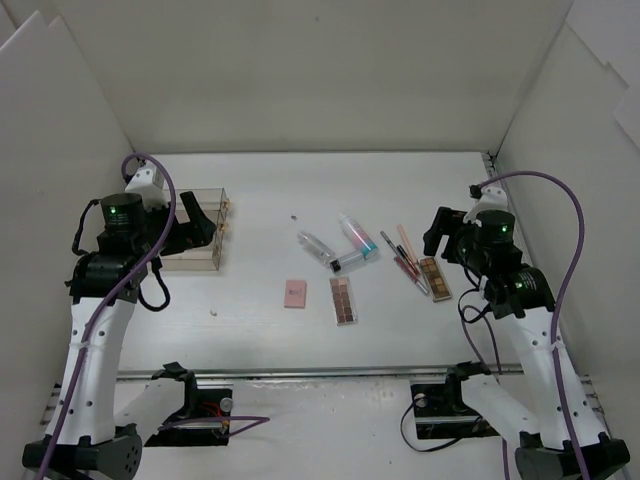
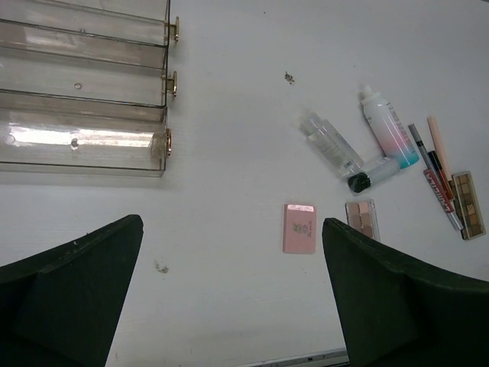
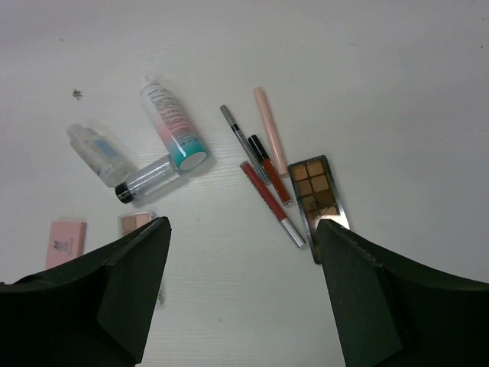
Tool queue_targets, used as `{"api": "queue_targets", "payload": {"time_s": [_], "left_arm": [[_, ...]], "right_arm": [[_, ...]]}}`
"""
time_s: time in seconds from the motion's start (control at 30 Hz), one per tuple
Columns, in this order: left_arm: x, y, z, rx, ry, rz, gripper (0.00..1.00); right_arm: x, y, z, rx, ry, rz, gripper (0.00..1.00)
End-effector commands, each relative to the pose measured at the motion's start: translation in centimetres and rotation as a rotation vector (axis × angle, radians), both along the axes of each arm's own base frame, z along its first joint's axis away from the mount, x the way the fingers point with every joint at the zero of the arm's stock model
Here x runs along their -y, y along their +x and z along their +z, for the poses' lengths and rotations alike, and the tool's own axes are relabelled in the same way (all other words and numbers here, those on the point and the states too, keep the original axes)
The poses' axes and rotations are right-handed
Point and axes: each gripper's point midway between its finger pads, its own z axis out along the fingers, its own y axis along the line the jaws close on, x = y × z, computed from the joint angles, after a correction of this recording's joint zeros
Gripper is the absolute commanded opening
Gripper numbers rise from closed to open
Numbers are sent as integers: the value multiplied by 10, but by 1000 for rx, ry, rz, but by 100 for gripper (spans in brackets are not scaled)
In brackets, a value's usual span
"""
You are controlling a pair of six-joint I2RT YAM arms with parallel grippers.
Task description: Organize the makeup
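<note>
The makeup lies loose on the white table. A pink square compact (image 1: 295,293) and a brown eyeshadow palette (image 1: 344,300) sit mid-table. Behind them lie two small clear bottles (image 1: 315,246) and a pink-and-blue tube (image 1: 357,236). To the right are thin sticks (image 1: 400,255) and a second palette (image 1: 434,278). My left gripper (image 2: 231,225) is open and empty, hovering left of the compact (image 2: 299,228). My right gripper (image 3: 242,225) is open and empty above the table, just in front of the sticks (image 3: 267,172) and the palette (image 3: 317,191).
A clear plastic compartmented box (image 1: 190,235) with gold knobs stands at the left, under my left wrist; it also shows in the left wrist view (image 2: 84,84). White walls enclose the table on three sides. A metal rail (image 1: 330,373) runs along the near edge.
</note>
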Motion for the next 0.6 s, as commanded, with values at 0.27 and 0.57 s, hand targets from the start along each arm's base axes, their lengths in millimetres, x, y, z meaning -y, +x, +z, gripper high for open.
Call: {"api": "queue_targets", "payload": {"time_s": [0.27,0.57], "left_arm": [[25,3,-1,5,-67,-142,99],[36,0,-23,-40,-79,-179,99]], "right_arm": [[47,-8,-99,-294,-90,-249,75],[34,12,-139,-476,-79,-143,51]]}}
